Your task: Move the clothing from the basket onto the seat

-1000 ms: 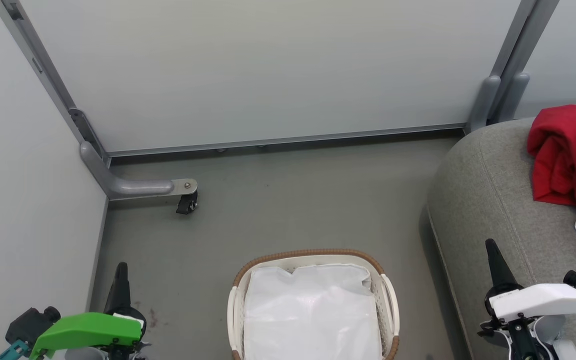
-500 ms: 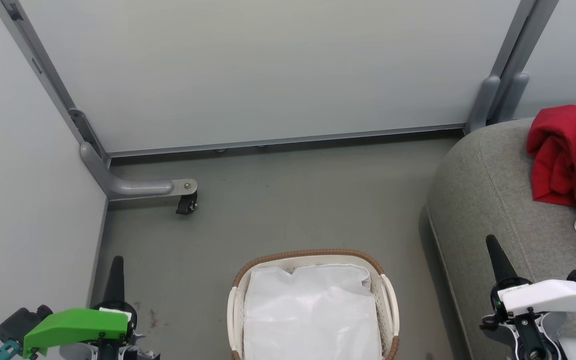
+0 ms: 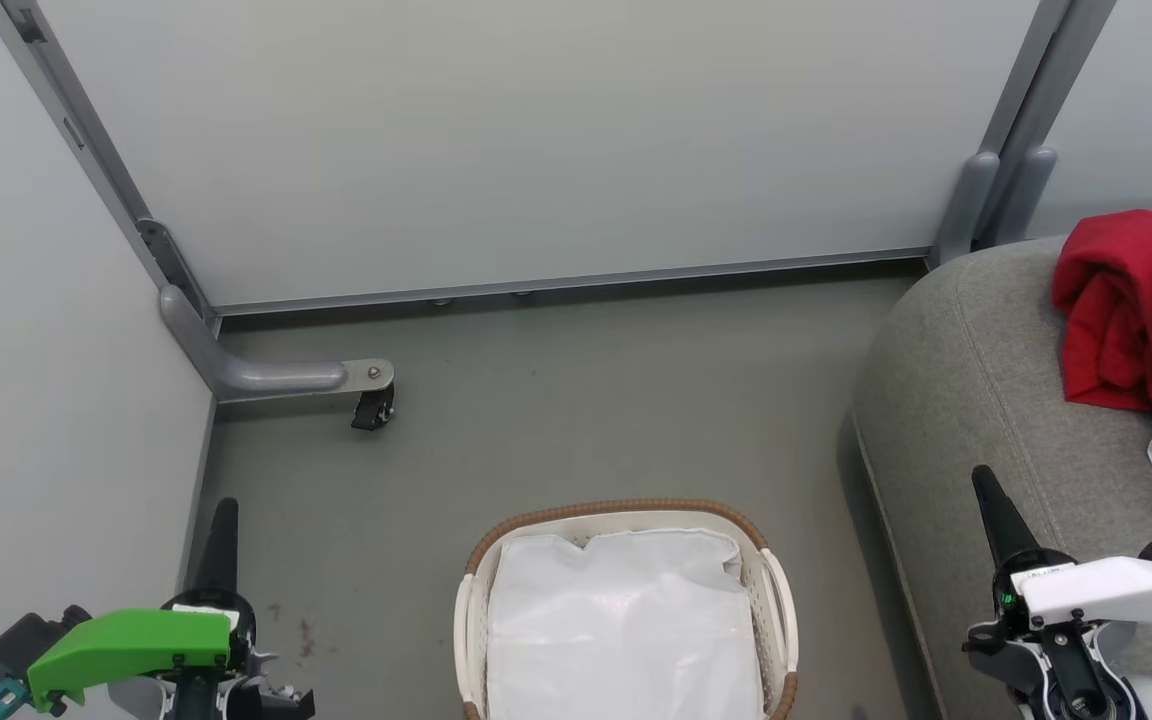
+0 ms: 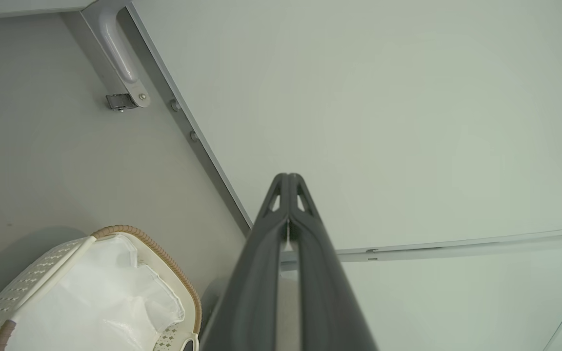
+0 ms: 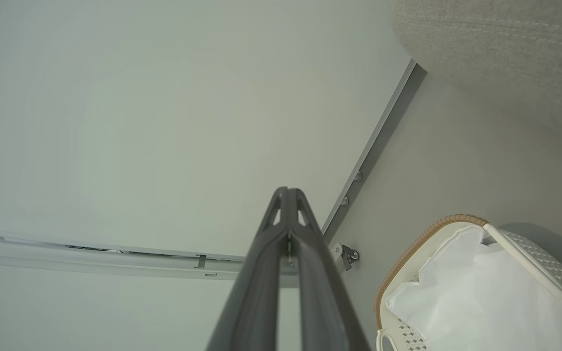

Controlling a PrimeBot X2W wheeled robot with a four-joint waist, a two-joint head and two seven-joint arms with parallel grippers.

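The red clothing (image 3: 1136,310) with a white trim band lies bunched on the grey seat (image 3: 976,400) at the right edge of the head view. The cream basket (image 3: 626,515) with a brown rim stands on the floor at bottom centre, holding just its white cloth liner (image 3: 624,625). My left gripper (image 3: 224,512) is shut and empty at the lower left, beside the wall. My right gripper (image 3: 984,482) is shut and empty over the seat's front, below the clothing. The wrist views show the left gripper (image 4: 288,178) and the right gripper (image 5: 287,191) with tips pressed together, the basket (image 4: 164,253) (image 5: 422,239) below them.
Pale partition panels (image 3: 536,140) close off the back and left. A grey bracket with a black caster (image 3: 373,408) sticks out onto the floor at the left. Bare grey floor (image 3: 586,400) lies between the basket and the back panel.
Both arms have drifted slightly: the left gripper moved left and its tip rose in the view, the right gripper shifted a little right. Clothing, basket and seat have not moved.
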